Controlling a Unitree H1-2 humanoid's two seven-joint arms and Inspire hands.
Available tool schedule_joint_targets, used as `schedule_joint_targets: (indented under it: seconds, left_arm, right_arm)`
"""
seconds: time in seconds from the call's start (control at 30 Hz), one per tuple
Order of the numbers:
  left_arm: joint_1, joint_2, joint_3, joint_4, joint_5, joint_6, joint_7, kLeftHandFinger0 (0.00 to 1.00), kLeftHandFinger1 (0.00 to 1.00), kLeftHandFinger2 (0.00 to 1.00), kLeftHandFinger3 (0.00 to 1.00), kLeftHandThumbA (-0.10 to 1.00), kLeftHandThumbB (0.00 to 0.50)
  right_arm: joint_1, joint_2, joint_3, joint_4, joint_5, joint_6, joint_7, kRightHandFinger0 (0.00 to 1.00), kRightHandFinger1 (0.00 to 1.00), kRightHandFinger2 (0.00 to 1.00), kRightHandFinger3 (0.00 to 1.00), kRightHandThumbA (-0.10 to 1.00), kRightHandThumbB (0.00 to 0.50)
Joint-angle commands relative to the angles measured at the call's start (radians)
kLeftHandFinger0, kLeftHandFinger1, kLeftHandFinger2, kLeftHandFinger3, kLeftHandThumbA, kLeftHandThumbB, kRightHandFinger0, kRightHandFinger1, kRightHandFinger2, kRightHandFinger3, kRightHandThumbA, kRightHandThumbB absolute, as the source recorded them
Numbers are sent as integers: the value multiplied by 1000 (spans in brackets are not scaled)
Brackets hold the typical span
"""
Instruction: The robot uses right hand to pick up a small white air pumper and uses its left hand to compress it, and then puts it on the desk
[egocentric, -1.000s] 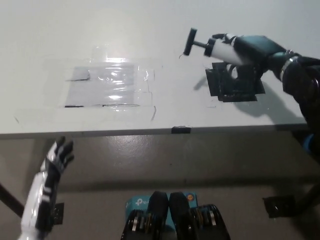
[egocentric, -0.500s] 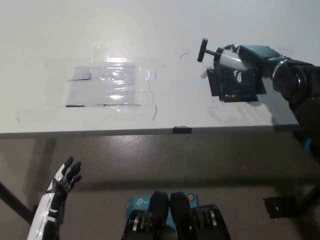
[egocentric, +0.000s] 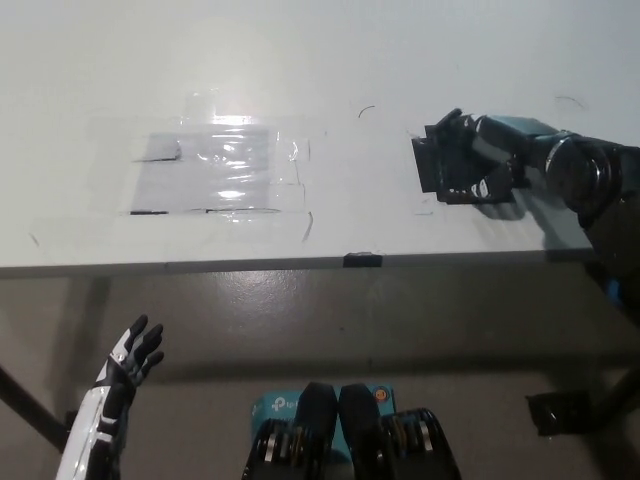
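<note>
A white desk (egocentric: 300, 60) fills the upper frame, with a taped clear sheet (egocentric: 215, 168) at its centre-left. The right hand (egocentric: 470, 155) now lies low over the black patch (egocentric: 440, 170); the air pumper, held up half a second ago, is hidden, and the grip cannot be told. The left hand (egocentric: 125, 370) hangs open below the desk edge, unchanged.

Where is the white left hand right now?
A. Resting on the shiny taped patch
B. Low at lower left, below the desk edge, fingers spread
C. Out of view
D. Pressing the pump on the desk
B: the left hand hangs below the desk edge, fingers apart, holding nothing.
</note>
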Motion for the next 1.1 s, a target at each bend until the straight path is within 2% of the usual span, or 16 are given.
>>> schedule_joint_targets:
  seconds: [0.0, 0.03, 0.07, 0.13, 0.2, 0.3, 0.33, 0.43, 0.47, 0.57, 0.67, 0.77, 0.87, 1.0, 1.03, 1.07]
  left_arm:
    - [-7, 15, 2, -6, -8, -29, -16, 1000, 1000, 1000, 1000, 1000, 236]
    - [-7, 16, 2, -6, -10, -24, -17, 1000, 1000, 1000, 1000, 1000, 234]
    - [-8, 16, 3, -7, -10, -21, -17, 1000, 1000, 1000, 1000, 1000, 233]
    - [-3, 18, 2, -7, -12, -23, -20, 1000, 1000, 1000, 1000, 1000, 226]
    - [4, 16, 1, -1, -10, -33, -19, 1000, 1000, 1000, 1000, 1000, 221]
    - [-3, 16, 2, 9, -7, -40, -17, 1000, 1000, 1000, 1000, 1000, 221]
    - [-3, 15, 1, 9, -7, -38, -17, 1000, 1000, 1000, 1000, 1000, 217]
    - [-1, 14, 0, 2, -5, -19, -16, 1000, 1000, 1000, 1000, 1000, 216]
    - [1, 16, 0, 2, -11, -21, -19, 1000, 1000, 1000, 1000, 1000, 208]
    - [-11, 18, 2, 7, -11, -14, -19, 1000, 1000, 1000, 1000, 1000, 214]
    - [-55, 23, 0, 20, -19, -4, -27, 1000, 1000, 1000, 1000, 1000, 238]
    - [-74, 23, 0, 27, -18, 1, -27, 1000, 1000, 1000, 1000, 1000, 234]
    - [-92, 24, 0, 40, -28, 5, -31, 1000, 1000, 1000, 1000, 1000, 238]
    - [-105, 23, 4, 61, -37, 3, -30, 1000, 1000, 1000, 1000, 1000, 236]
    - [-113, 27, 10, 77, -32, -7, -26, 1000, 1000, 1000, 1000, 1000, 210]
    - [-114, 27, 10, 79, -31, -8, -26, 1000, 1000, 1000, 1000, 1000, 208]
  right_arm:
    - [-72, -29, -8, -45, 11, -44, -39, 1000, 1000, 1000, 1000, 829, 436]
    - [-66, -35, -39, -55, 39, -74, -74, 1000, 1000, 1000, 1000, 898, 461]
    - [-63, -38, -55, -60, 50, -91, -97, 1000, 1000, 1000, 1000, 919, 461]
    - [-47, -51, -108, -123, 81, -106, -131, 1000, 1000, 1000, 1000, 952, 427]
    - [-30, -58, -163, -186, 106, -124, -177, 1000, 1000, 1000, 1000, 997, 429]
    - [-28, -66, -221, -257, 114, -153, -229, 1000, 1000, 1000, 1000, 1000, 395]
    - [-25, -69, -244, -296, 128, -158, -237, 1000, 1000, 1000, 1000, 1000, 357]
    - [-1, -72, -321, -447, 196, -154, -205, 1000, 1000, 1000, 1000, 1000, 363]
    - [23, -73, -342, -536, 209, -127, -185, 1000, 1000, 1000, 1000, 1000, 347]
    - [127, -61, -408, -810, 298, -91, -149, 1000, 1000, 1000, 1000, 1000, 354]
    - [246, -51, -433, -1052, 332, -75, -148, 1000, 1000, 1000, 1000, 1000, 346]
    - [348, -28, -449, -1230, 338, -18, -147, 1000, 1000, 1000, 1000, 1000, 368]
    - [499, 25, -457, -1400, 382, -11, -177, 1000, 1000, 1000, 1000, 1000, 376]
    - [636, 63, -441, -1481, 403, -49, -202, 1000, 1000, 1000, 1000, 1000, 332]
    - [709, 86, -425, -1500, 412, -69, -212, 1000, 1000, 1000, 1000, 1000, 290]
    - [720, 92, -424, -1504, 419, -67, -211, 1000, 1000, 1000, 1000, 1000, 289]
